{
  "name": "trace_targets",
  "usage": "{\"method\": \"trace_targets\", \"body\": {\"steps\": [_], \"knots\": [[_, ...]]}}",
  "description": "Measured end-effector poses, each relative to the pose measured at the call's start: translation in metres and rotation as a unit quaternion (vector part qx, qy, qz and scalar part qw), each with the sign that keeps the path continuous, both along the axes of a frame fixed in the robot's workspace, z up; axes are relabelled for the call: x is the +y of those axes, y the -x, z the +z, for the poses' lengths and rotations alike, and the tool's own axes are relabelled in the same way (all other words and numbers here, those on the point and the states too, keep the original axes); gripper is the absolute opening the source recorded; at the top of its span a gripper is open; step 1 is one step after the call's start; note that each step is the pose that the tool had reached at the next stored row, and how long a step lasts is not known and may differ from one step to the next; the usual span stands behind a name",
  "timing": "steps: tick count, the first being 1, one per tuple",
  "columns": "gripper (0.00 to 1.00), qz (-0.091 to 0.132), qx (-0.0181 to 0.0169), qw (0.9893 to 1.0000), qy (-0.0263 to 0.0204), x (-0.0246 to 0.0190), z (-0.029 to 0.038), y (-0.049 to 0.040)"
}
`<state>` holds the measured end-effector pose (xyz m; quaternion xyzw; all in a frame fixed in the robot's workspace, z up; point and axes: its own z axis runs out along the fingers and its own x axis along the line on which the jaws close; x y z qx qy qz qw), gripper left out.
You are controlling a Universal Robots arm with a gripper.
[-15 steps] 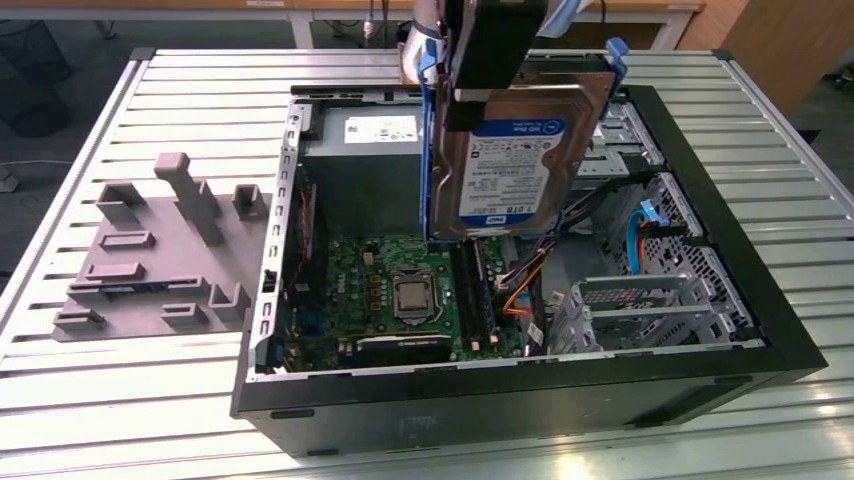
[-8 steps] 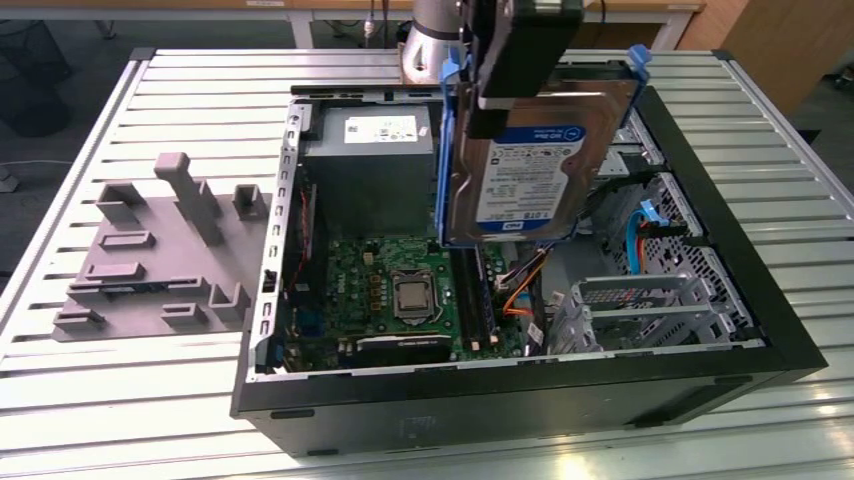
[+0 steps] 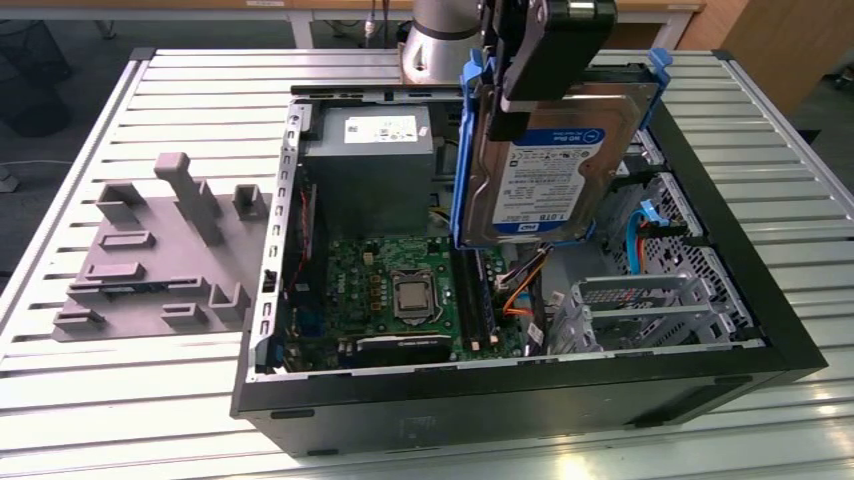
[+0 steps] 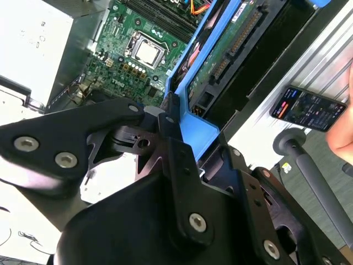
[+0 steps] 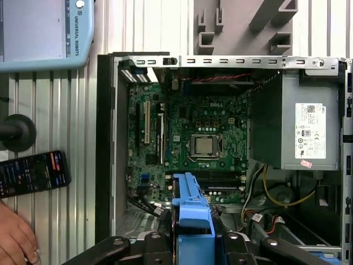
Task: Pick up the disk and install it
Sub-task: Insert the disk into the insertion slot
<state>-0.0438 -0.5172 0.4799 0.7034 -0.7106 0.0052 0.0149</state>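
On a slatted metal table (image 3: pixel 120 390) lies an open case (image 3: pixel 534 405). The gripper (image 3: pixel 527 100) is clamped on the disk (image 3: pixel 554 170), held upright above the case's interior: picked up, not yet installed. Seating it likely calls for squaring its blue rails (image 3: pixel 463 150) to the case.

Slatted metal table (image 3: pixel 214 75). On it: open computer case (image 3: pixel 507 400), centre. Grey moulded fixture (image 3: pixel 147 255) just beside, exterior view's left. Phone (image 5: pixel 33 172) near the case.
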Motion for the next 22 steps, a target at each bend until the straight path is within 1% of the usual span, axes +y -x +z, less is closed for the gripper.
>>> {"method": "trace_targets", "body": {"steps": [11, 14, 16, 21, 22], "knots": [[0.37, 0.0, 0.0, 1.0, 0.0, -0.0004, -0.0001, 0.0], [0.37, 0.0, 0.0, 1.0, 0.0, -0.0014, -0.0002, 0.0], [0.37, 0.0, 0.0, 1.0, 0.0, -0.0032, -0.0001, -0.0001], [0.37, 0.0, 0.0, 1.0, 0.0, -0.0118, -0.0002, 0.0], [0.37, 0.0, 0.0, 1.0, 0.0, -0.0129, -0.0002, 0.0]]}}
